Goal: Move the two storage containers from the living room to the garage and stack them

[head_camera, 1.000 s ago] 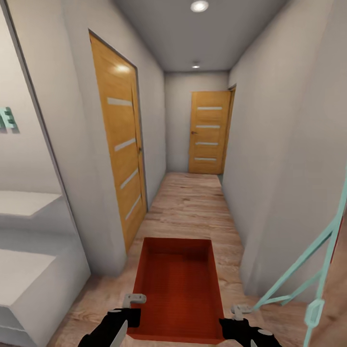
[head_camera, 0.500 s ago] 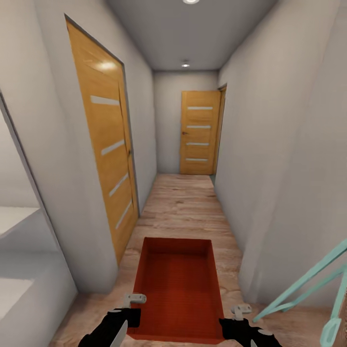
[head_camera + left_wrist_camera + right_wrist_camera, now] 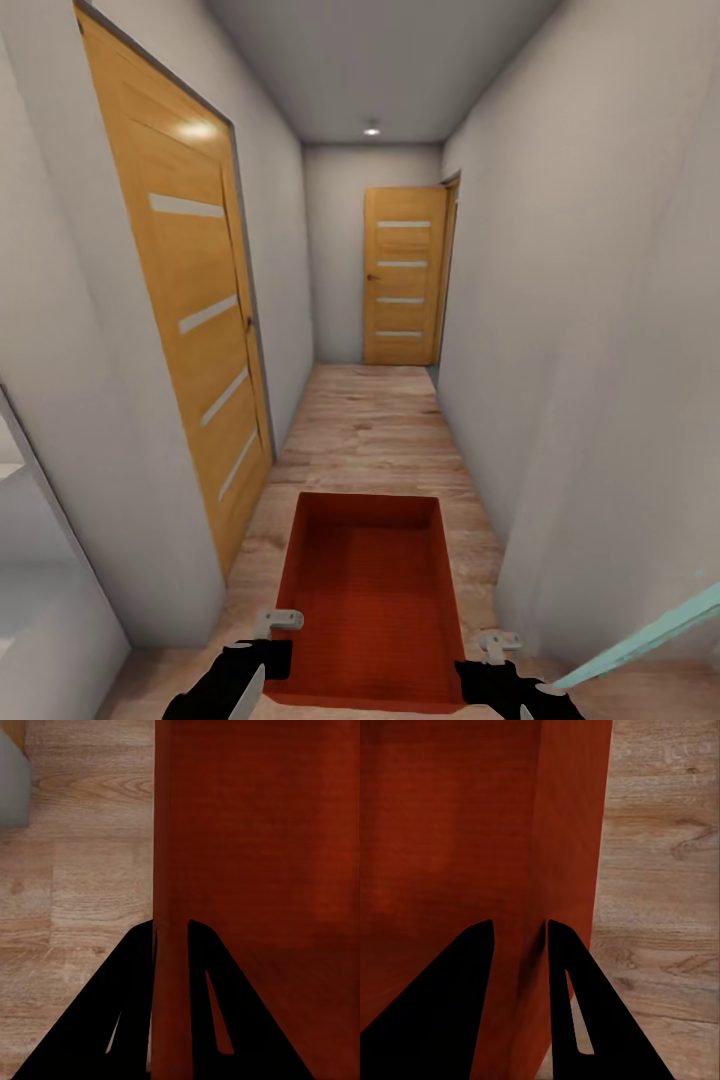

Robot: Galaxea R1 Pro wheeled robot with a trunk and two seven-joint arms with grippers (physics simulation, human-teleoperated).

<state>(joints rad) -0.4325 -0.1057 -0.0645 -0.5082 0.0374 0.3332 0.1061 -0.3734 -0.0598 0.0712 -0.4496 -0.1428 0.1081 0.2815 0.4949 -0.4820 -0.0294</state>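
We are rolling down a narrow corridor (image 3: 372, 420) toward the far door (image 3: 403, 275), carrying one storage container (image 3: 370, 600) out front, level; left gripper (image 3: 171, 934) and right gripper (image 3: 520, 934) are each pinching a side wall; we are keeping centred between walls.

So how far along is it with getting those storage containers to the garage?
Partway. Done: one orange-red storage container is picked up. In hand: the left gripper and right gripper each clamp a side wall, carrying it down a hallway with wood plank floor and wooden doors. Left: reaching the garage, setting it down, then fetching and stacking the second container.
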